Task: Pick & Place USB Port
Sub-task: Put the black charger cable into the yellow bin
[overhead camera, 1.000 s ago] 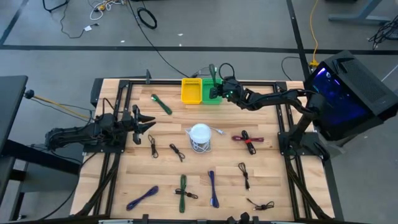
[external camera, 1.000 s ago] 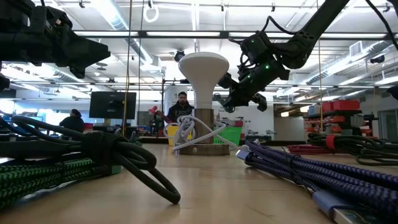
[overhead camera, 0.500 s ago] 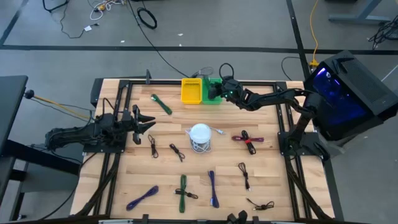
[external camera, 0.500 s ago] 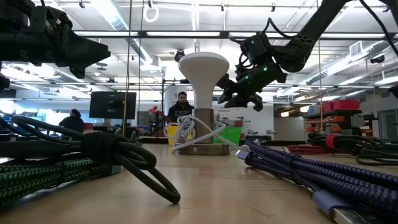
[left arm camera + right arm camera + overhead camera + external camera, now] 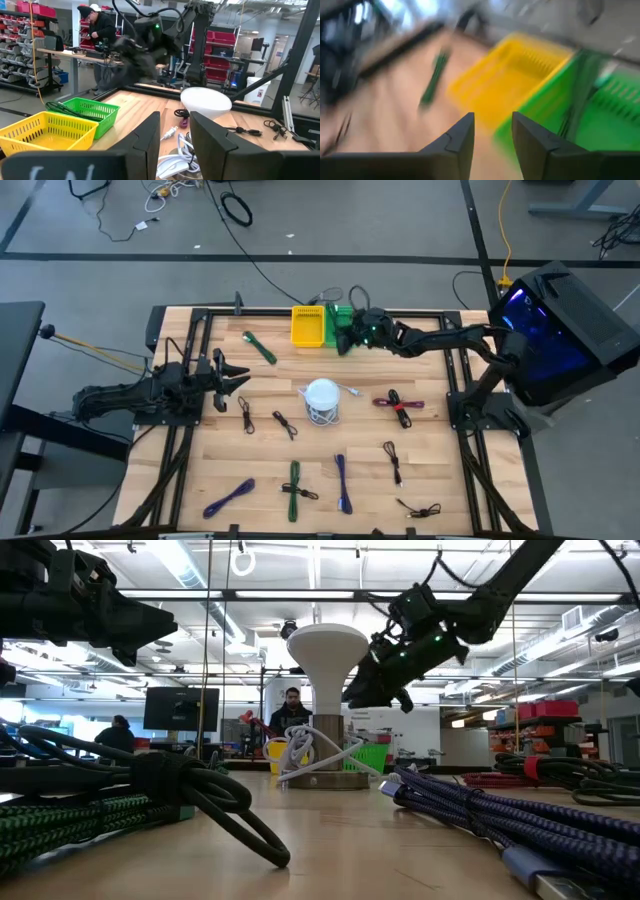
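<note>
USB cables (image 5: 342, 480) lie loose across the near half of the counter (image 5: 450, 470), so a grab at one could snag a neighbour or, farther in, the cord draped on the white stand (image 5: 322, 398). At the far edge the right claw (image 5: 347, 340), fingers apart and empty, hangs by the green basket (image 5: 345, 314), which seems to hold one green cable; a careless swing could shove it or the yellow basket (image 5: 308, 326). The left claw (image 5: 230, 375) waits, fingers apart, at the counter's left.
</note>
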Robot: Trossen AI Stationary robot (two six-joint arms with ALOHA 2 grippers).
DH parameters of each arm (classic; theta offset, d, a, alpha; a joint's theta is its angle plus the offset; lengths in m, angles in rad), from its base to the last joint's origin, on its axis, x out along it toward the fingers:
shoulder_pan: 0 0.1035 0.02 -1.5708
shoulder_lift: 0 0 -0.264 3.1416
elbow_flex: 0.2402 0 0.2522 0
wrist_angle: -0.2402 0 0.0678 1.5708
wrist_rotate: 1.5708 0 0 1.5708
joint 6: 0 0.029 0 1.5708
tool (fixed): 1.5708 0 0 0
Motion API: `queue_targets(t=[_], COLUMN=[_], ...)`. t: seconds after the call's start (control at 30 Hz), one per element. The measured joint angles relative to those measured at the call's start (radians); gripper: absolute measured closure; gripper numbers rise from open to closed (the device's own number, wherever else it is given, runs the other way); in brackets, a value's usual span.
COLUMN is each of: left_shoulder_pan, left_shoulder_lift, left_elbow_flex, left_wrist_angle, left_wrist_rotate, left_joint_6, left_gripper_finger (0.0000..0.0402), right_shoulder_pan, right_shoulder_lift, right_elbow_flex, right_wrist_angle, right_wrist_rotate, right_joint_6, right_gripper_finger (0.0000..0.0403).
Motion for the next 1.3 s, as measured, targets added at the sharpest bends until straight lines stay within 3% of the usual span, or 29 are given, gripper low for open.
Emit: queue_targets(t=[0.2, 0.6, 1.0, 1.17, 1.3], left_shoulder_pan=[0.0, 0.0, 0.0, 0.0, 0.0], left_shoulder_lift=[0.0, 0.0, 0.0, 0.0, 0.0], left_elbow_flex=[0.0, 0.0, 0.0, 0.0, 0.0], left_wrist_angle=[-0.001, 0.0, 0.0, 0.0, 0.0], left_wrist_rotate=[0.0, 0.0, 0.0, 0.0, 0.0], left_joint_6=[0.0, -0.019, -0.026, -0.026, -0.025], left_gripper_finger=[0.0291, 0.0291, 0.0291, 0.0291, 0.0291], right_shoulder_pan=[0.119, 0.383, 0.454, 0.449, 0.448], right_shoulder_lift=[-0.111, -0.172, -0.178, -0.178, -0.187], right_elbow_flex=[0.0, 0.0, 0.0, -0.001, -0.001], right_wrist_angle=[-0.386, -0.96, -1.159, -1.3, -1.303], right_wrist_rotate=[-0.102, -0.087, -0.227, -0.186, -0.146], right_joint_6=[-0.115, 0.184, 0.304, 0.303, 0.282], right_gripper_finger=[0.0298, 0.0321, 0.0321, 0.0321, 0.0321])
